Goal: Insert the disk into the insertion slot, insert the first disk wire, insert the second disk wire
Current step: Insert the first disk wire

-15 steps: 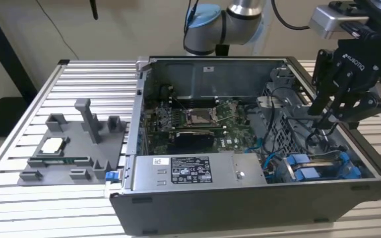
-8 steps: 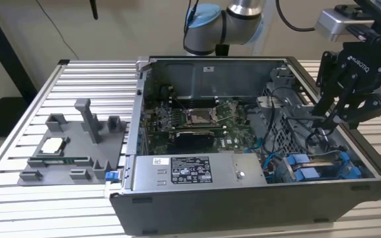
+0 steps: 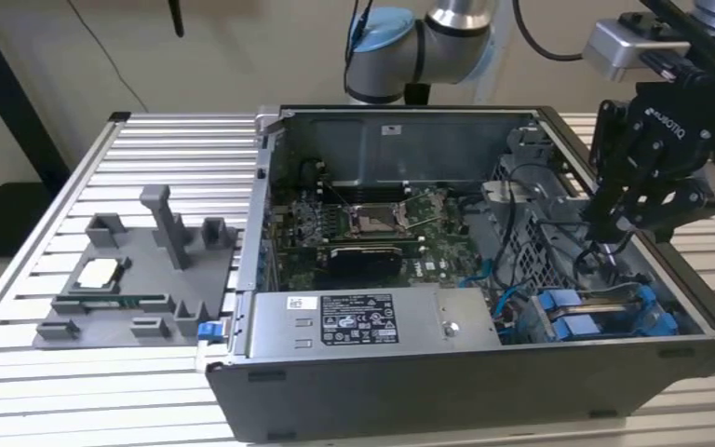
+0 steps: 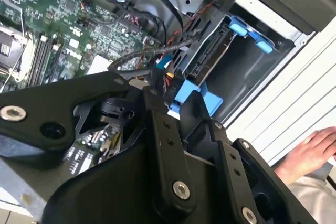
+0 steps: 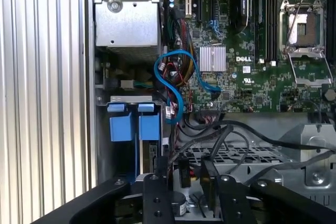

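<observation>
Hanging inside the computer case [image 3: 457, 386] near the disk [image 3: 577, 321], which sits in the insertion slot [image 4: 252, 72], the claw [image 3: 603, 240] is among black wires [image 5: 247, 132], its grip impossible to tell.

The disk [image 3: 577, 326] sits inside the computer case [image 3: 457, 391], on a table [image 3: 34, 372]; a parts tray [image 3: 134, 307] lies at the exterior view's left.

A ribbed aluminium bench [image 3: 85, 391] carried two things: an open computer case [image 3: 457, 391] toward the exterior view's right and, just beside it toward that view's left, a flat grey fixture plate [image 3: 128, 244].
</observation>
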### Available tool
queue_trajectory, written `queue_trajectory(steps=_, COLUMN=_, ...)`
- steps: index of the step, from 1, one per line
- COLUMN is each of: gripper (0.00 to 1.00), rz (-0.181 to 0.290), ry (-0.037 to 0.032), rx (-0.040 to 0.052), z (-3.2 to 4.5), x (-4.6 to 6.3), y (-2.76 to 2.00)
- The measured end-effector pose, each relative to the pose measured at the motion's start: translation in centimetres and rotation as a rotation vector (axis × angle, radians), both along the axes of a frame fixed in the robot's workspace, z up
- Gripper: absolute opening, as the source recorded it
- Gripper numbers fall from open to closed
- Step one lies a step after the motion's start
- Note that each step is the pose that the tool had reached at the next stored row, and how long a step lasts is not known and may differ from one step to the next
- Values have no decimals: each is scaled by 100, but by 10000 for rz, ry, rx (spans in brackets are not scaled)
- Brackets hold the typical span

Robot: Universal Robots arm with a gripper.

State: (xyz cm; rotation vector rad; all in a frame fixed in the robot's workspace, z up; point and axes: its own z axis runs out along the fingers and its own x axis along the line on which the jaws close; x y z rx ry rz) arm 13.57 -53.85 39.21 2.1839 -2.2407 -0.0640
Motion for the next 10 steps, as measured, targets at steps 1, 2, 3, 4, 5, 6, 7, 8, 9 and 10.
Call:
queue_trajectory(steps=1, gripper=32, rz=-3, ry=-1, rx=0, z=-2, x=0, y=0)
queue_trajectory(steps=2, gripper=32, rz=-6, ry=-1, rx=1, z=-3, x=-1, y=-1)
queue_trajectory(steps=3, gripper=25, rz=-6, ry=-1, rx=0, z=-3, x=-1, y=0)
queue_trajectory(steps=4, gripper=25, rz=-6, ry=-1, rx=2, z=-4, x=-1, y=0)
queue_trajectory(steps=5, gripper=25, rz=-7, ry=-1, rx=2, z=-5, x=-1, y=0)
queue_trajectory(steps=6, gripper=23, rz=-6, ry=-1, rx=2, z=-5, x=0, y=0)
queue_trajectory(steps=7, gripper=23, rz=-6, ry=-1, rx=2, z=-5, x=0, y=0)
queue_trajectory(steps=8, gripper=19, rz=-7, ry=-1, rx=2, z=-5, x=0, y=0)
queue_trajectory(steps=9, gripper=19, rz=-7, ry=-2, rx=5, z=-9, x=0, y=0)
queue_trajectory(steps=10, gripper=19, rz=-7, ry=-3, rx=5, z=-13, x=0, y=0)
